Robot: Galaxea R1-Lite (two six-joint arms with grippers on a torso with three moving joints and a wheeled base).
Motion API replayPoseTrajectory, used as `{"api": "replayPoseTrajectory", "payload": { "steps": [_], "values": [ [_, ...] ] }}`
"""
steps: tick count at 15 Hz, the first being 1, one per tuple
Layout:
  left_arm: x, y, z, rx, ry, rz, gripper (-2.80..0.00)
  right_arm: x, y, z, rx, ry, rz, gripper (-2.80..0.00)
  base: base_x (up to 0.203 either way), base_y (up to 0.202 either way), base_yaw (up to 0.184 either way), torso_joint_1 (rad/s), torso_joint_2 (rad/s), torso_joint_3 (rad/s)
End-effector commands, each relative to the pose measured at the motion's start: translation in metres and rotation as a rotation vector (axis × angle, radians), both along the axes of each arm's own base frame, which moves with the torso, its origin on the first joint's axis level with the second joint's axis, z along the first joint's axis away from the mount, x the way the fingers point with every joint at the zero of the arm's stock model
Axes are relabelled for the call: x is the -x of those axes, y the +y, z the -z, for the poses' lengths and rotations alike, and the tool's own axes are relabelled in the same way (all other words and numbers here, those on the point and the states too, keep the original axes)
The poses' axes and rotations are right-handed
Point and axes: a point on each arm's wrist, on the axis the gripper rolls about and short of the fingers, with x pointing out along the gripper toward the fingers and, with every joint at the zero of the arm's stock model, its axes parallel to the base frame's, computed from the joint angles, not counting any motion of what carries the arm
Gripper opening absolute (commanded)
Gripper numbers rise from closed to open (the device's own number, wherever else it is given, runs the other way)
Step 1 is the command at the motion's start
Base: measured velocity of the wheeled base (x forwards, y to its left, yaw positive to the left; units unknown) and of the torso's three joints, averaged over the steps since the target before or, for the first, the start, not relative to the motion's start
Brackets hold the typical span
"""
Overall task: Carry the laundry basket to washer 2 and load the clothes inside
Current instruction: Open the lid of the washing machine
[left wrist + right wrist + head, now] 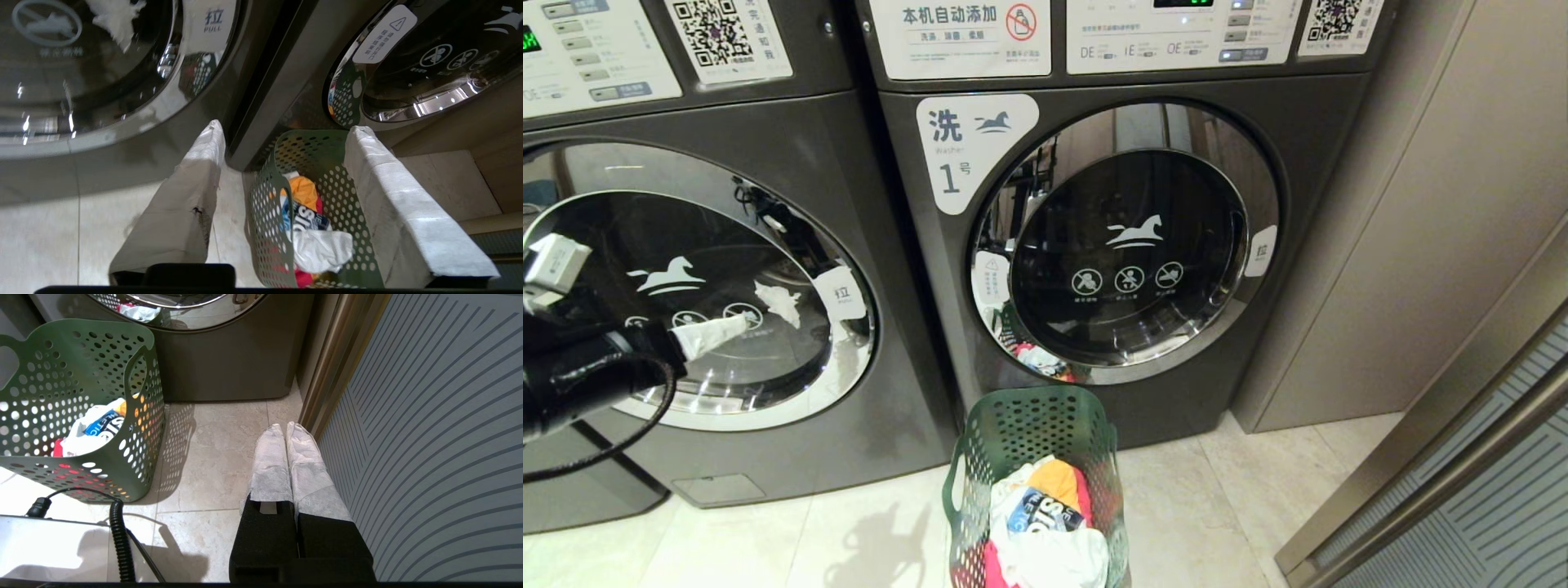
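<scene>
Basket: the green perforated plastic laundry basket [1033,457] stands on the pale tiled floor [866,539], before the dark grey washer marked "1" [1094,245].
Clothes: white, yellow-orange and pink-red garments [1045,523] lie inside the basket.
Left pincer [282,163]: fingers apart, empty, raised before the left-hand washer's round glass door [711,286].
Right pincer [286,430]: fingers together, low over the floor beside the striped panel [429,437].

Black arm [580,380], white-wrapped gripper fingers [269,465], coiled cable [118,539]

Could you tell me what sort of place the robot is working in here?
Probably a shared, pay-per-use laundry room: two front-loading washers side by side, QR-code stickers on their panels, and a basket of clothes on the tiled floor.
</scene>
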Motion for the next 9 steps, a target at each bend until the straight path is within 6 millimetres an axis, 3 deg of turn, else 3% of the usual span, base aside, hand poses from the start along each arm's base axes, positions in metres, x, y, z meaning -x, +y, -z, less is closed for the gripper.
{"api": "replayPoseTrajectory", "payload": {
  "steps": [1, 6, 9],
  "values": [
    [-0.032, 0.019, 0.035, -0.028, -0.059, 0.083, 0.0, 0.0, 0.0, 0.0, 0.001, 0.002, 0.0, -2.8, 0.0, 0.0, 0.0, 0.0, 0.0, 0.0],
    [-0.08, 0.038, 0.082, -0.104, -0.244, 0.186, 0.0, 0.0, 0.0, 0.0, 0.001, 0.003, 0.0, -2.8, 0.0, 0.0, 0.0, 0.0, 0.0, 0.0],
    [-0.11, 0.044, 0.098, -0.133, -0.313, 0.211, 0.0, 0.0, 0.0, 0.0, 0.001, 0.003, 0.0, -2.8, 0.0, 0.0, 0.0, 0.0, 0.0, 0.0]
  ]
}}
